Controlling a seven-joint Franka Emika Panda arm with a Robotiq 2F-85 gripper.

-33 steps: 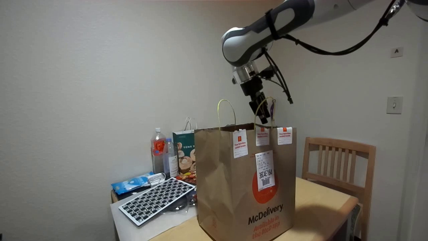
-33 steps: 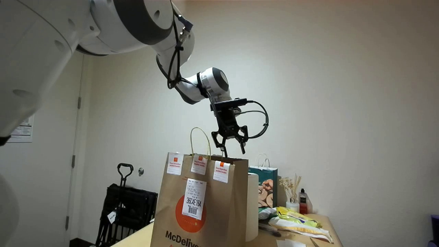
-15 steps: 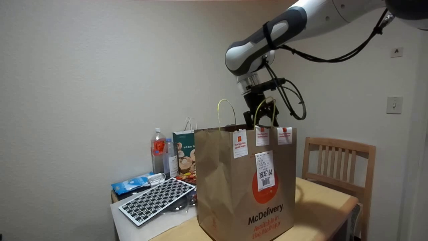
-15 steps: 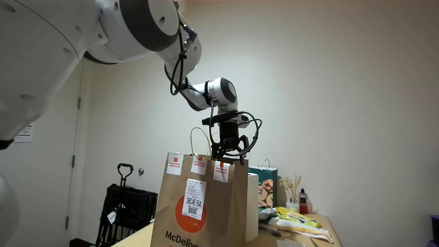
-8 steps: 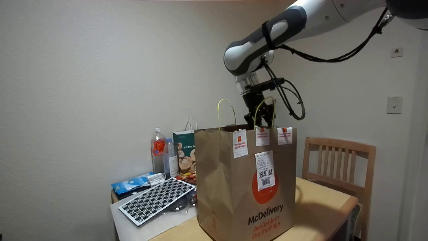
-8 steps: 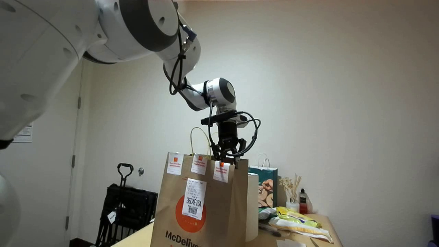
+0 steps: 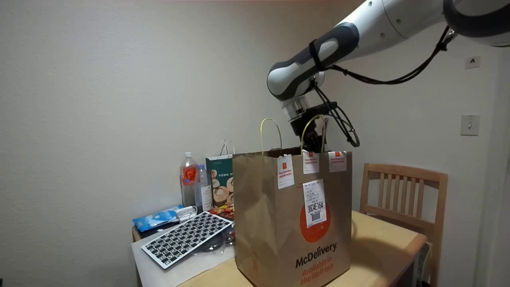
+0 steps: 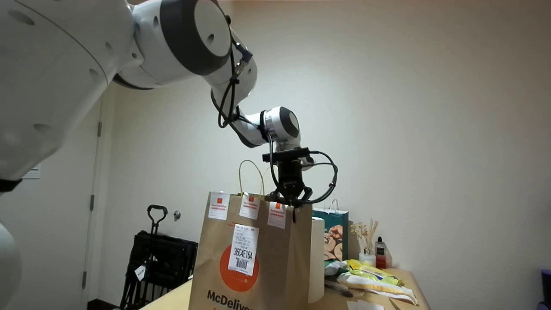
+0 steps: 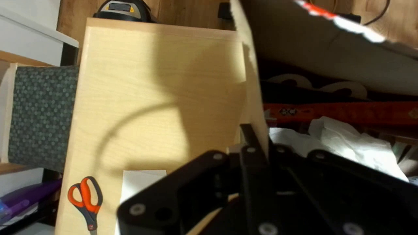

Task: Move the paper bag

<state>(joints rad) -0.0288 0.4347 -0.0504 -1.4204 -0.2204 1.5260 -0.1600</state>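
One bag [image 7: 293,217], one pinched wall [image 9: 253,85]

The bag sits upright on the table [image 7: 382,235], the gripper [image 9: 261,143] closed tight on its side wall, I'd guess because that is easier to catch than the thin handles [image 7: 270,118], free above. Only the wrist view shows the white crumple [image 9: 346,143] inside, perhaps weighing it steady, and the scissors [image 9: 87,204]; only an exterior view shows the checkerboard [image 7: 187,239].

Brn paper bag [image 7: 287,223] stands upright on tbl [image 7: 392,235].
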